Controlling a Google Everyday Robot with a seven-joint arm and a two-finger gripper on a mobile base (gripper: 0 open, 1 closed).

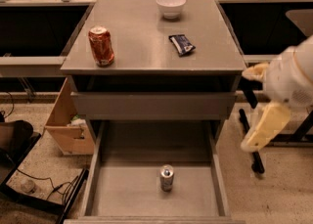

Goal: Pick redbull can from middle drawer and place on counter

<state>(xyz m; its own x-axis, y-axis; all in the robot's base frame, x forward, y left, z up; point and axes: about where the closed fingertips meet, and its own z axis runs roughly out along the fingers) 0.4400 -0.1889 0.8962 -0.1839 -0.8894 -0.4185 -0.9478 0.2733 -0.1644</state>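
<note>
The redbull can (167, 177) stands up straight in the open drawer (122, 189), on its flat grey floor, near the front. Nothing touches it. The robot's hand (266, 123) hangs off to the right of the cabinet, well apart from the can (I cannot tell if it is open or shut, and I see nothing in it). On the grey bench (146, 47) up top sit a red can (101, 46), a white bowl (170, 6) and a dark snack bag (182, 44). A cardboard box (66, 125) stands on the floor at the left.
</note>
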